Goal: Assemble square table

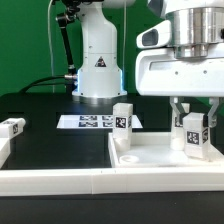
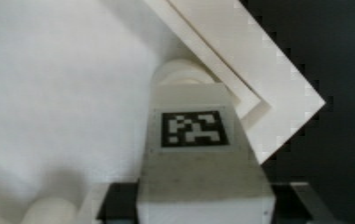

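A long white rail [image 1: 60,182] lies closest, along the front of the black table [image 1: 40,108]. Just behind it sits the square table top [image 1: 150,153]. It is a flat white slab with a raised edge, a bit like a shallow tray. Three legs are in it. The lone leg [image 1: 123,120] stands up by itself at the back corner on the exterior view's left. The held leg [image 1: 194,138] is upright near the exterior view's right. The gripper [image 1: 194,125] comes down from above and pinches it, with one finger on each side. The fingers are partly closed around it.

In the wrist view the held leg [image 2: 195,130] shows its tag and sits right at a corner of the table top [image 2: 67,110]. I cannot tell if it is pushed in.

A fourth leg [image 1: 12,127] is far off at the exterior view's left, outside the slab. The marker board [image 1: 88,122] lies flat behind the slab.
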